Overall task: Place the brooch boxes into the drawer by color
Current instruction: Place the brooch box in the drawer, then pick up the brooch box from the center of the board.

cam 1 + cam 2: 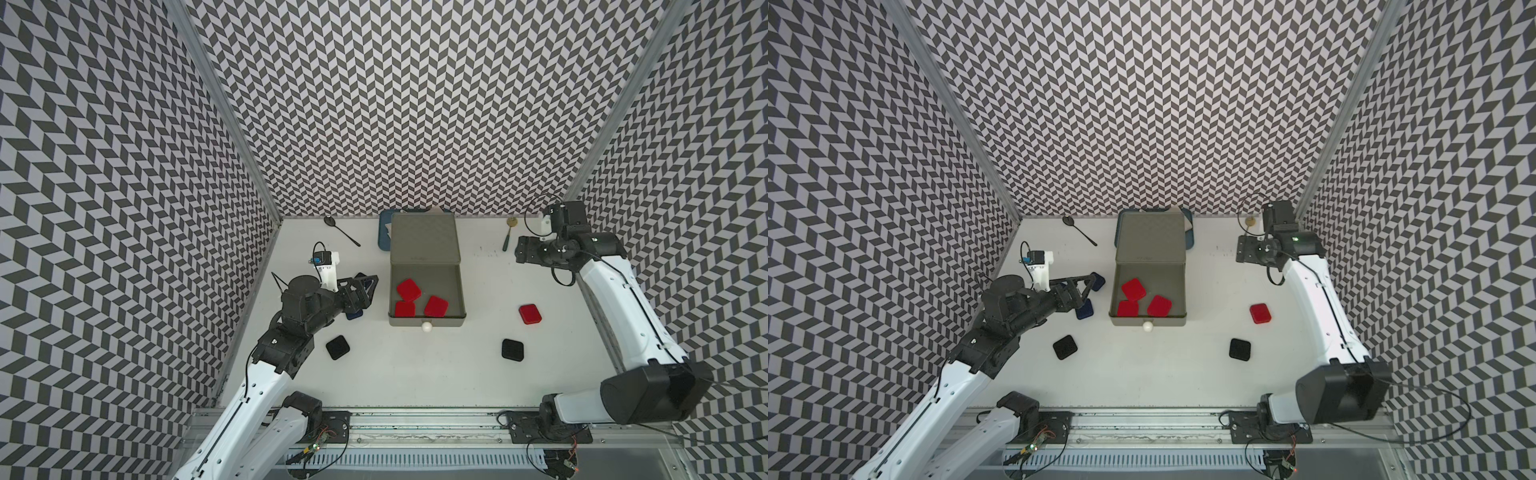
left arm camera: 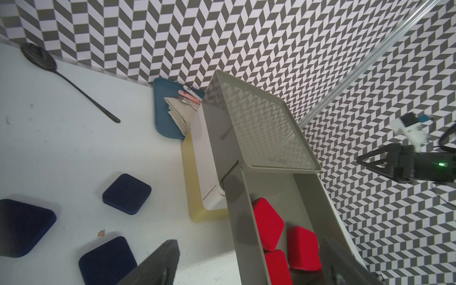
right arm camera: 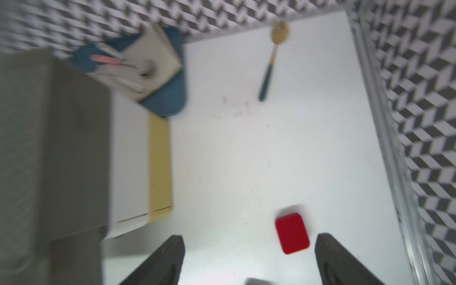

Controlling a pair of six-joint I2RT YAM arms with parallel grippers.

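1. Hands: the left hand (image 2: pixel 249 244) has its jaws spread wide and grips nothing; it hangs over the side wall of the grey drawer (image 1: pixel 461 291). The right hand (image 3: pixel 250 244) is equally wide and empty, raised near the back right corner.
2. Task objects: the grey drawer, top tier of the chest (image 1: pixel 424 237), stands pulled out and holds three red boxes (image 1: pixel 409 289). A fourth red box (image 1: pixel 530 313) lies on the worktop (image 1: pixel 415 374), well apart from the chest on the right arm's side. Two black boxes (image 1: pixel 337 347) lie nearer the front. Three navy boxes (image 2: pixel 126 193) sit close together beside the chest, mostly hidden under the left arm in both top views.
3. Likely faults:
   - A descent by the left hand could strike the drawer wall and shift the chest.
   - Closing on one navy box could shove its close neighbours.
   - The white and yellow tiers are shut beneath the overhanging grey drawer, so reaching their knobs may be awkward.
4. Setting: the worktop is white, matt and faintly scuffed. Grey-and-white chevron walls (image 1: pixel 374 104) enclose three sides. A dark blue tray (image 2: pixel 165 111) with napkin and cutlery lies behind the chest, and a spoon lies near each back corner.
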